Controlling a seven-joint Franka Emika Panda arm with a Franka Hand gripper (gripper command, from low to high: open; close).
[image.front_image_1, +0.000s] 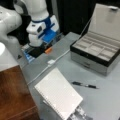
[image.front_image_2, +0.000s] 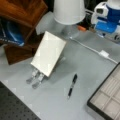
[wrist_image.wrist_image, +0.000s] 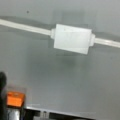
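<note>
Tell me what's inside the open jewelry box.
The jewelry box shows only bare, pale lined compartments, with its lid standing open. Its drawer below is closed, so anything in there is hidden.

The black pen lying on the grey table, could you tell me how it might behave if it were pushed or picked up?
The pen is slim and round-bodied, lying flat on the smooth grey table, so a sideways push would probably roll it; a push along its length would likely slide it. It looks stiff and light. Being so low, it may slip from a pinch. The hand is far from it.
</note>
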